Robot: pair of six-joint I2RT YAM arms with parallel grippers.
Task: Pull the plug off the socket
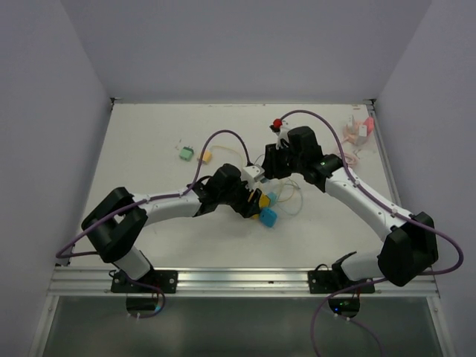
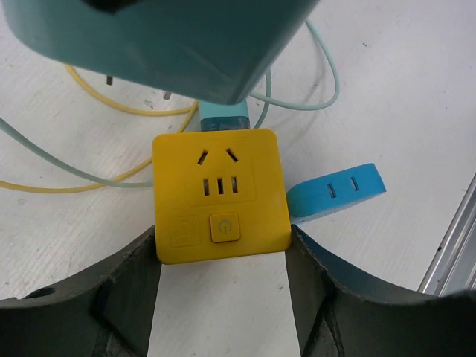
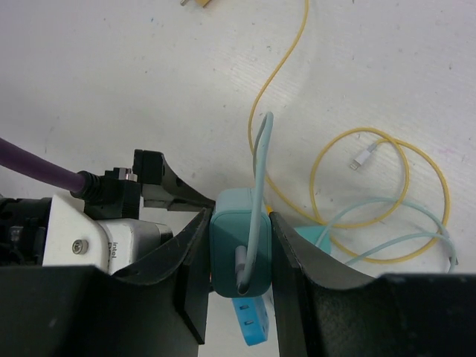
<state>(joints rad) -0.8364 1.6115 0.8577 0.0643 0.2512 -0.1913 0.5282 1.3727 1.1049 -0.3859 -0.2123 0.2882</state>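
Now the left fingers (image 2: pixel 223 242) stand roughly half open, clamped on both sides of the yellow socket (image 2: pixel 219 186) near the middle of the bench (image 2: pixel 387 89). The right fingers (image 3: pixel 238 223) are narrowed onto the teal plug (image 3: pixel 227 249), which hangs above the socket and apart from it. A blue cube (image 2: pixel 335 195) lies just right of the socket, and a yellow cable (image 3: pixel 428 178) loops nearby.

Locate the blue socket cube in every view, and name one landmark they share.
Top external: blue socket cube at centre, just below the left tool.
Left wrist: cube right of centre, beside the yellow socket cube.
Right wrist: cube at bottom edge, under the teal plug.
Shared landmark: the looping teal cable.
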